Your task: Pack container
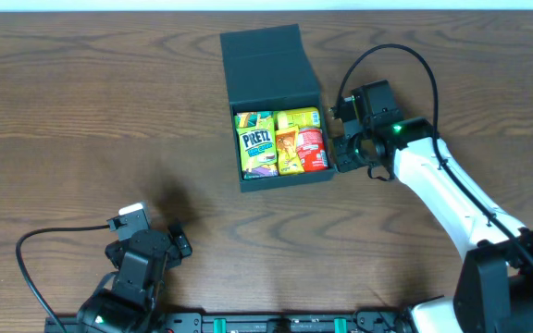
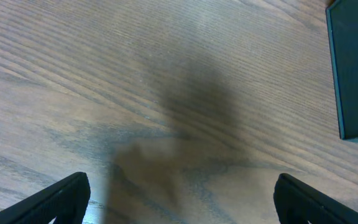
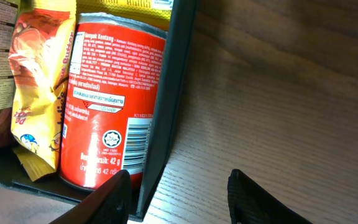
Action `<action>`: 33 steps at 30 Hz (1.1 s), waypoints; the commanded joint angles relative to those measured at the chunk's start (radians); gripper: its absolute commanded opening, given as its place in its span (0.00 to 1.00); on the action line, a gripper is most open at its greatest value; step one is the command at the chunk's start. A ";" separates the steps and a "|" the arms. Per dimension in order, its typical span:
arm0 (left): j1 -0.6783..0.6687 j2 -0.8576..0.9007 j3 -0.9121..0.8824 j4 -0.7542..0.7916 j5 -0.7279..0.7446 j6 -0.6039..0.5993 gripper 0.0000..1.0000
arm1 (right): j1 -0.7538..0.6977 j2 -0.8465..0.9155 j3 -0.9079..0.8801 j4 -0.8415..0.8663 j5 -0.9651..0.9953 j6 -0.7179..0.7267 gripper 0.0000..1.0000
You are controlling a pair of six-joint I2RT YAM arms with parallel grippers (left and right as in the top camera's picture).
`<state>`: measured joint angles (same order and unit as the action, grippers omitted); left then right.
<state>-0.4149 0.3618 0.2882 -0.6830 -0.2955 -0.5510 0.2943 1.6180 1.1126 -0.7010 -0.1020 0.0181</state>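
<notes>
R jaws half-open astride container point(image 1: 266, 65) wall; L jaws wide open, empty, well apart.

**Table** point(image 1: 81, 120): brown wood grain, spread across everything in front of me. My left wrist view shows a soft dark shadow point(image 2: 197, 106) on it.

**Pretz box** point(image 1: 256, 146): yellow-green with blue lettering, the leftmost of three snacks lying side by side in the container point(image 1: 268, 65).

**Yellow pouch** point(image 1: 290, 143): middle of the row, pressed against both neighbours. Up close it is crinkled, with orange print.

**Red can** point(image 1: 312, 146): rightmost, against the wall. White label text and a barcode face my right wrist camera.

**Yellow pack** point(image 1: 302, 118): just beyond the can's far end.
</notes>
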 commanded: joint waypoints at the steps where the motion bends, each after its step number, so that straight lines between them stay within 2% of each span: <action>1: 0.002 -0.002 0.000 -0.001 -0.019 -0.011 0.95 | 0.013 0.022 0.019 0.006 -0.011 0.015 0.51; 7: 0.002 -0.002 0.000 -0.001 -0.019 -0.011 0.95 | 0.023 0.075 0.019 0.022 -0.011 0.015 0.44; 9: 0.002 -0.002 0.000 -0.001 -0.019 -0.011 0.95 | 0.024 0.085 0.019 0.027 -0.011 0.016 0.37; 14: 0.002 -0.002 0.000 -0.001 -0.019 -0.011 0.95 | 0.028 0.095 0.018 0.027 -0.011 0.022 0.28; 22: 0.002 -0.002 0.000 -0.001 -0.019 -0.011 0.95 | 0.069 0.095 0.018 -0.023 -0.011 0.069 0.03; 28: 0.002 -0.002 0.000 -0.001 -0.019 -0.011 0.95 | 0.108 0.095 0.017 -0.075 -0.007 0.115 0.01; 33: 0.002 -0.002 0.000 -0.001 -0.019 -0.011 0.95 | 0.142 0.092 0.009 -0.090 0.050 0.216 0.01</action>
<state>-0.4149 0.3618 0.2882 -0.6830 -0.2955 -0.5510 0.4042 1.7012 1.1297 -0.7727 -0.0525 0.1589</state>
